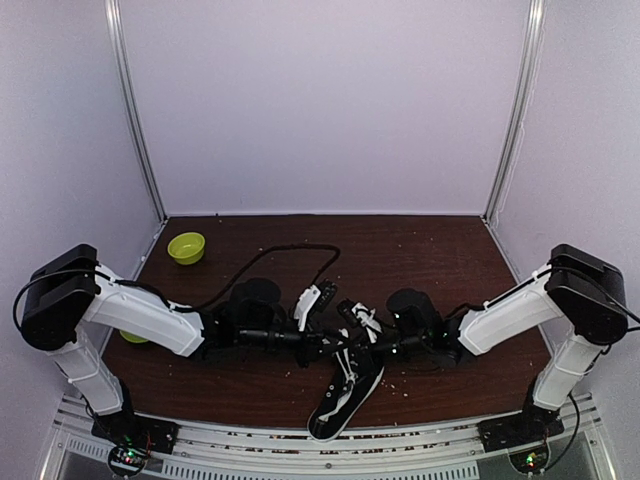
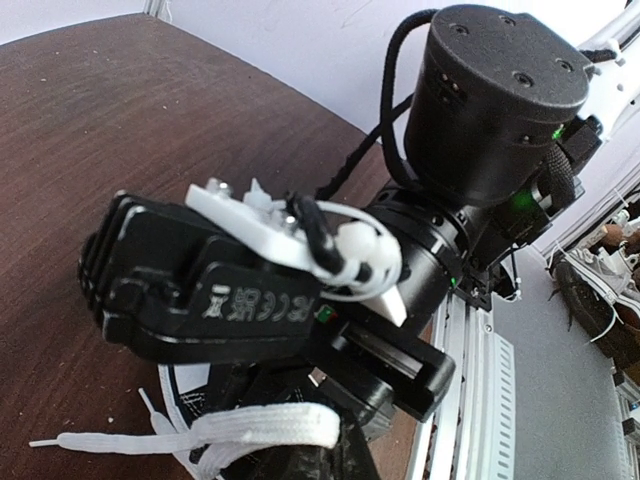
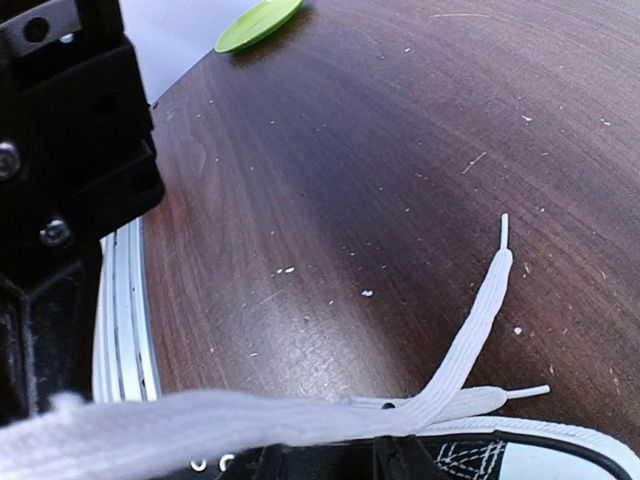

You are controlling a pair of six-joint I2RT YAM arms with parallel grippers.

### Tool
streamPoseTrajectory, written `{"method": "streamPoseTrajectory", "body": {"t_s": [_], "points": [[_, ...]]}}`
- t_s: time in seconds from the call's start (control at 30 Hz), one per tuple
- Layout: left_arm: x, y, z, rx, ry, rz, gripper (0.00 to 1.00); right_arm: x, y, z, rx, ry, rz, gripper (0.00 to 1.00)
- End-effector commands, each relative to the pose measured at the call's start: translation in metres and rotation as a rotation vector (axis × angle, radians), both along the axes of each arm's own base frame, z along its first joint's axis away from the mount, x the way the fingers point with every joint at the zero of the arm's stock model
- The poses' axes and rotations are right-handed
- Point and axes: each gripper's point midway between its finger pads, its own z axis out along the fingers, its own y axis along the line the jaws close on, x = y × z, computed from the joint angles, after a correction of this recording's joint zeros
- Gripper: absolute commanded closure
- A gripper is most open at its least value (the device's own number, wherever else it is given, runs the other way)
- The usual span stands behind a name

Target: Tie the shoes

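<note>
While over the sneaker (image 1: 345, 395), left fingers (image 1: 318, 344) tight on a lace (image 2: 265, 428), right fingers (image 1: 368, 345) unreadable; green bowl (image 1: 186, 247) well apart.

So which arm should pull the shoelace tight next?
Probably the left. The left end effector is shut, seemingly pinching the white lace right above the sneaker. Whether the right end effector holds any lace isn't clear.

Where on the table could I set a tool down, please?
The back right of the table, between the back wall and the right arm, is bare. The middle is crowded: sneaker, laces, cable; a green bowl sits back left.
</note>
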Motion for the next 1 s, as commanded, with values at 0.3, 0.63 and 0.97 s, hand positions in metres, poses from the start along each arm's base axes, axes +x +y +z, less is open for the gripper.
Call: {"method": "streamPoseTrajectory", "body": {"t_s": [0.3, 0.63, 0.97], "points": [[0.005, -0.006, 0.015, -0.05, -0.015, 0.004, 1.0, 0.027, 0.017, 0.004, 0.019, -0.064, -0.094, 0.88], [0.007, -0.002, 0.007, -0.029, -0.012, 0.028, 1.0, 0.019, -0.036, 0.029, -0.044, -0.1, -0.203, 1.0], [0.003, 0.001, 0.005, -0.024, -0.006, 0.014, 1.0, -0.009, -0.09, 0.051, -0.173, -0.08, -0.219, 1.0]]}}
